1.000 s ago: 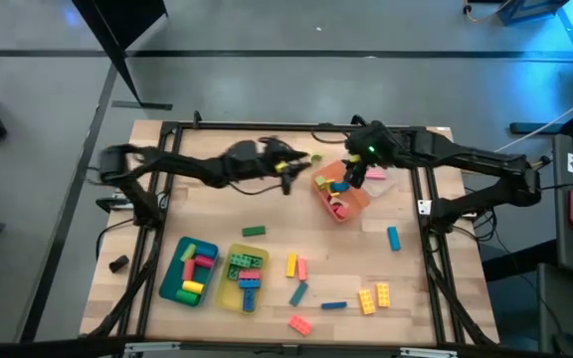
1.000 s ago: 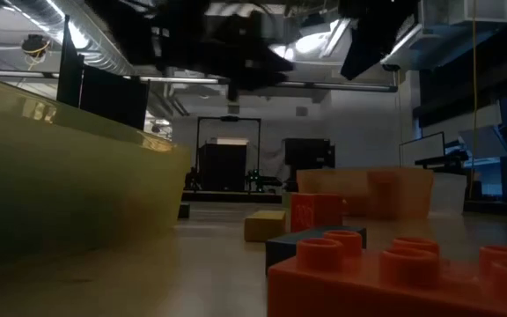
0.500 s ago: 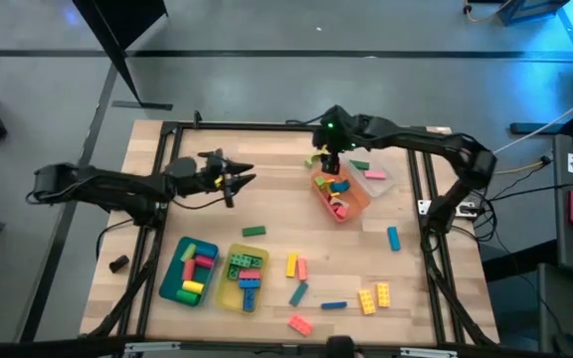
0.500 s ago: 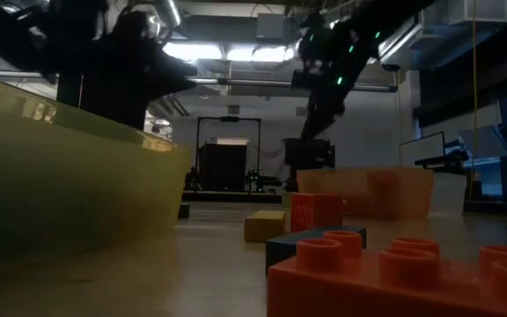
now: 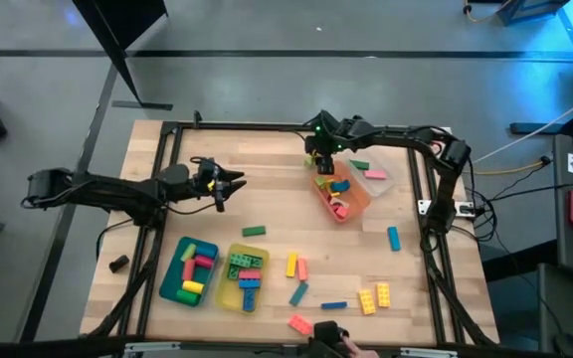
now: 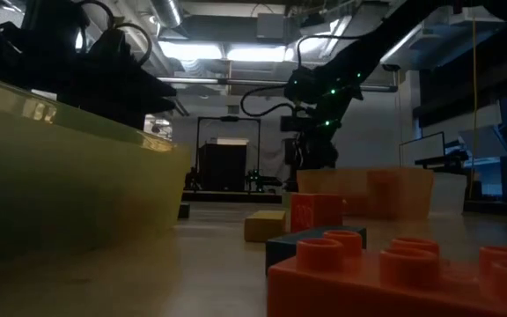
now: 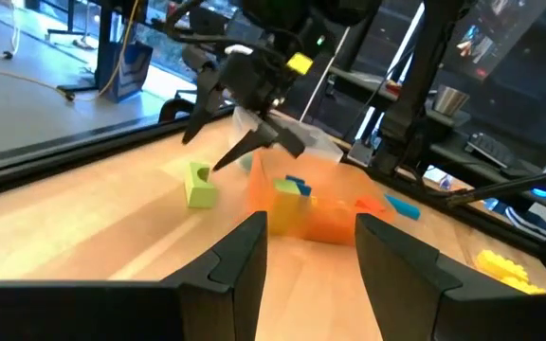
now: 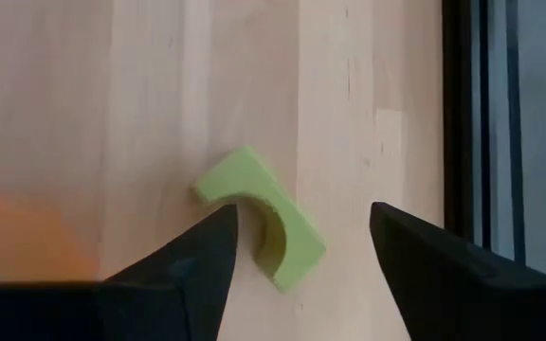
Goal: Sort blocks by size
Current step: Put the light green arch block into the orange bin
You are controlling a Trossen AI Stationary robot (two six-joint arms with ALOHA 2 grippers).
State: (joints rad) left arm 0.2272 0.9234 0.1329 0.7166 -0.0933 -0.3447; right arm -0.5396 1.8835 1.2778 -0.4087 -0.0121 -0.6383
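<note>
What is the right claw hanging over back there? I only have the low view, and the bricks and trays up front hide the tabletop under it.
Observer: A light green arched block lies on the wood below the right claw, just past the far end of the orange tray.
Operator: Is the claw open?
Observer: Yes. The right wrist view shows the block between its spread fingers, not gripped.
Operator: And the left claw?
Observer: The left claw hangs open and empty over bare table, off to the left of the orange tray and pointing toward it.
</note>
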